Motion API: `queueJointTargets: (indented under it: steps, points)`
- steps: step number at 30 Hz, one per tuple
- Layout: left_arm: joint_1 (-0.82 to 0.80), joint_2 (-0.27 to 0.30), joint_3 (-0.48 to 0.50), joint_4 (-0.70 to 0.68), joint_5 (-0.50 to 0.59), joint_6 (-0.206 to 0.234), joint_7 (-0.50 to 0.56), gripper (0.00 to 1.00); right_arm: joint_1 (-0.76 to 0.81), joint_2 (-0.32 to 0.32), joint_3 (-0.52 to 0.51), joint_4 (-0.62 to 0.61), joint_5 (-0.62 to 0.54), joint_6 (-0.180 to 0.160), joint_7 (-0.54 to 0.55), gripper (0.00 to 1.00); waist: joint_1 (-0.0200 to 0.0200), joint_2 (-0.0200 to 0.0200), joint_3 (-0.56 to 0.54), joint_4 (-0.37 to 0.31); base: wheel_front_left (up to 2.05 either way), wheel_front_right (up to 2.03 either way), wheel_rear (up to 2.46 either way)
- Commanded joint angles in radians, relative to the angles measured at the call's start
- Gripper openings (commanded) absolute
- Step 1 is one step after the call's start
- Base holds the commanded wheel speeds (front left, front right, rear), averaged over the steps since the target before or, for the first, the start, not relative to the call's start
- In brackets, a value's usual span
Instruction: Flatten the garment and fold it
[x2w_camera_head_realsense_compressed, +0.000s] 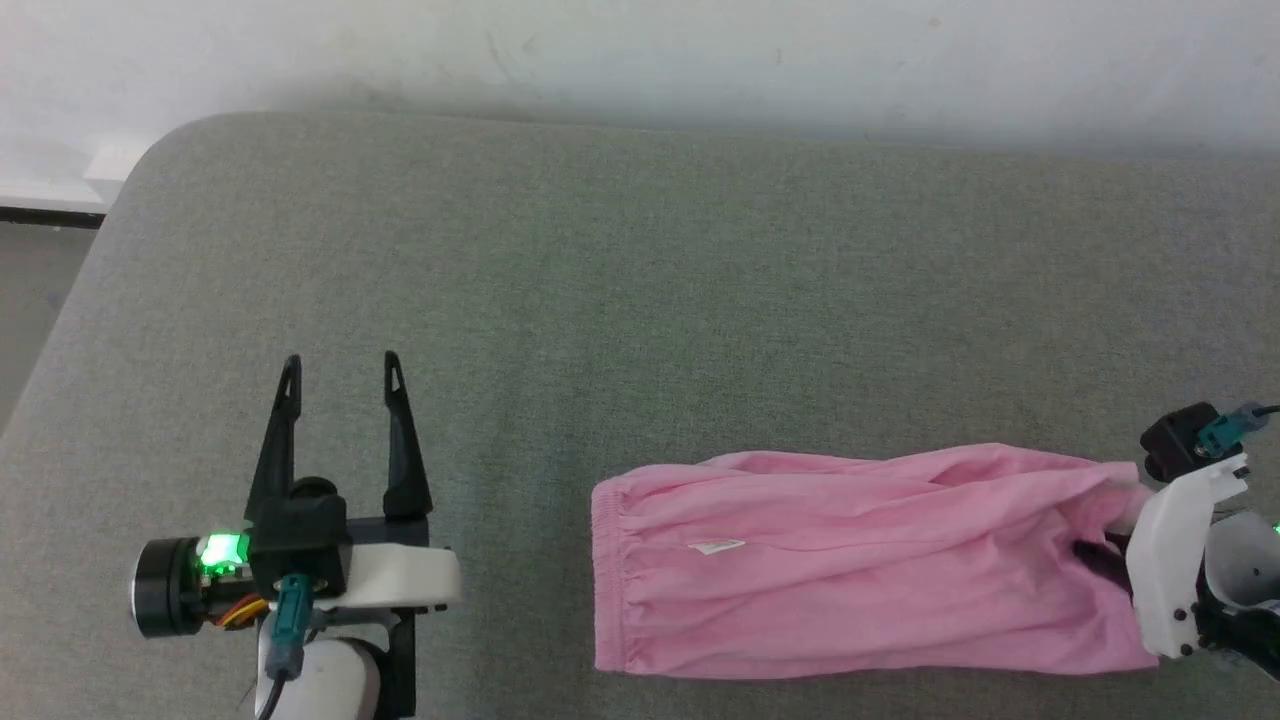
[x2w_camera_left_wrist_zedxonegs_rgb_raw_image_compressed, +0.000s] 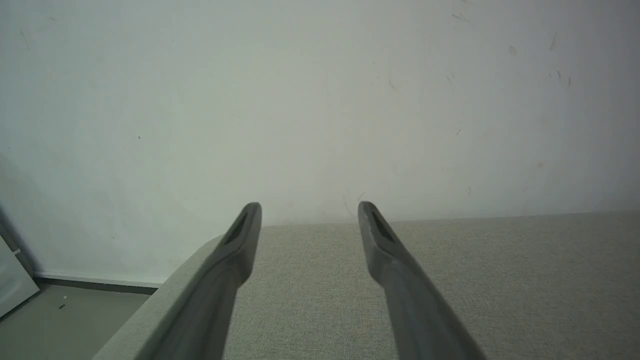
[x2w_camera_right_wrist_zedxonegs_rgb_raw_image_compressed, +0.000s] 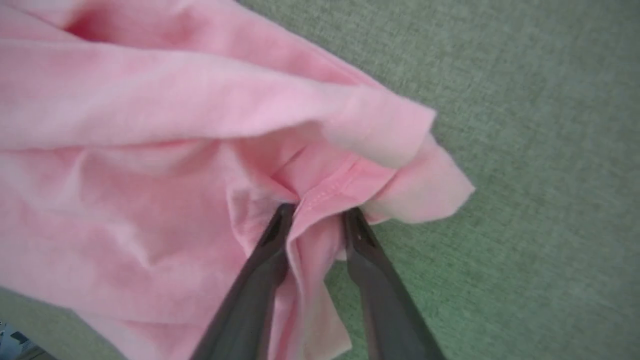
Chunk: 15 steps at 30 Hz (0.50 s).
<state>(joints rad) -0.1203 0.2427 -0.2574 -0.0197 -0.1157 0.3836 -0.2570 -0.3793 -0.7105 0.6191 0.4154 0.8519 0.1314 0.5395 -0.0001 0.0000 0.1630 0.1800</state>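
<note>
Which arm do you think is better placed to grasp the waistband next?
Left: the left gripper is open and free on the waistband side of the garment, while the right gripper is closing on its opposite end.

right hand (x2w_camera_head_realsense_compressed: 1100, 545) tips around garment (x2w_camera_head_realsense_compressed: 860, 590) fold, label (x2w_camera_head_realsense_compressed: 716, 547) — unreadable

**Black, white and teal robot hardware**

The left gripper (x2w_camera_head_realsense_compressed: 342, 360) has two long, dark, tapering fingers (x2w_camera_head_realsense_compressed: 278, 440), each with a narrow slot near its tip. They rise from a black block (x2w_camera_head_realsense_compressed: 300, 540) joined to a white shell (x2w_camera_head_realsense_compressed: 400, 580). Beside it sits a black-and-silver cylinder (x2w_camera_head_realsense_compressed: 160, 600) with a green light (x2w_camera_head_realsense_compressed: 222, 552). A teal plug (x2w_camera_head_realsense_compressed: 292, 610) with a cable sits below, next to orange and yellow wires (x2w_camera_head_realsense_compressed: 245, 612). The right gripper (x2w_camera_right_wrist_zedxonegs_rgb_raw_image_compressed: 319, 212) has the same dark fingers, a white bracket (x2w_camera_head_realsense_compressed: 1165, 560) with small dark screws (x2w_camera_head_realsense_compressed: 1180, 612), and its own teal plug on a black block
</note>
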Motion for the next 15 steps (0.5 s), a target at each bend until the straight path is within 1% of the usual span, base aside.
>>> queueJointTargets:
  steps: [1,5,9,15]
  points:
    - [0.016,-0.011,0.019,0.008,0.017,-0.016,-0.005,1.0,0.034,0.04,0.035,0.024,-0.005,-0.001,-0.011,0.0,0.0001,0.0,-0.009,-0.01,0.0,0.0,0.0]
    - [0.023,-0.021,0.044,0.013,0.044,-0.044,-0.005,1.0,0.02,0.009,0.014,-0.004,-0.004,-0.001,-0.05,0.0,0.0001,0.0,-0.028,-0.026,0.0,0.0,0.0]
    - [0.033,-0.026,0.06,0.011,0.065,-0.062,-0.005,1.0,0.029,-0.045,-0.032,-0.051,0.009,-0.001,-0.08,0.0,0.0001,0.0,-0.043,-0.039,0.0,0.0,0.0]
    - [0.046,-0.038,0.071,0.007,0.082,-0.078,-0.005,1.0,0.106,-0.174,-0.12,-0.091,0.018,-0.001,-0.069,0.0,0.0001,0.0,-0.058,-0.049,0.0,0.0,0.0]
